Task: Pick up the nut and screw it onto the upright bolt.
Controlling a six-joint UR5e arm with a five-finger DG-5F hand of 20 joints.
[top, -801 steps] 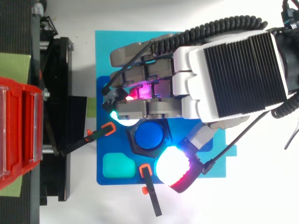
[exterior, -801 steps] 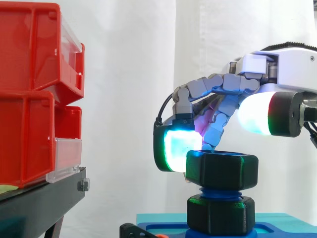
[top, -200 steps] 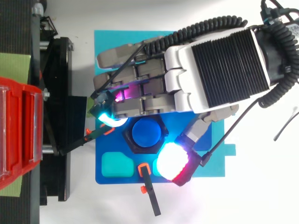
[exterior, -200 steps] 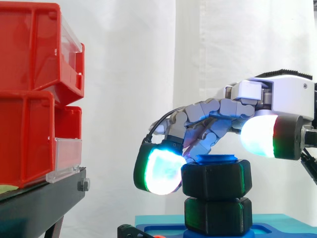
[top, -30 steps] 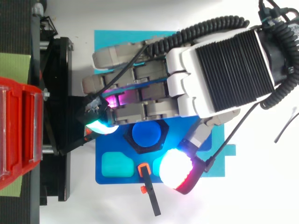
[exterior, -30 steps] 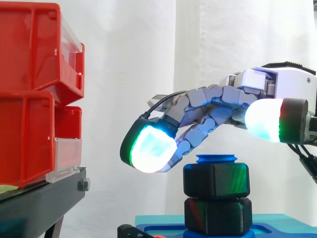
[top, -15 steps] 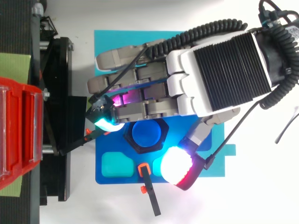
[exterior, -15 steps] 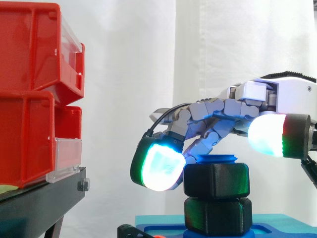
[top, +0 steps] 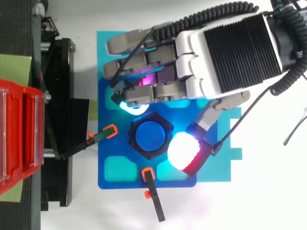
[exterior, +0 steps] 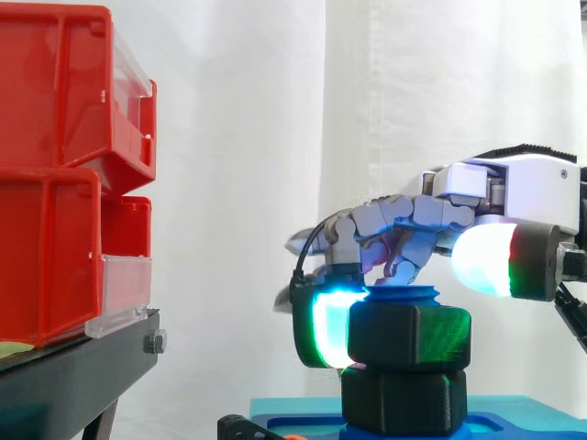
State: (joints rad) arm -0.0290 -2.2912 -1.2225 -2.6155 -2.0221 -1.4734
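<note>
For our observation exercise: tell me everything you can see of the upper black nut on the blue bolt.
The nut is black, six-sided and plastic-looking. It sits level on the upright blue bolt, whose top shows just above it. It rests right on a second black hexagon. The hand arches over it.

I see the black hexagonal plastic nut (exterior: 409, 335) sitting level on the blue plastic bolt (top: 150, 135), directly beneath the hand's (top: 230, 52) curled fingers. It has a glowing fingertip pad (exterior: 330, 328) on one side and the thumb pad (top: 183, 149) clear of it on the other. The bolt stands upright, with its rounded blue top poking just above the nut. The nut's underside rests against a second black hexagonal block (exterior: 402, 400) lower on the bolt.
</note>
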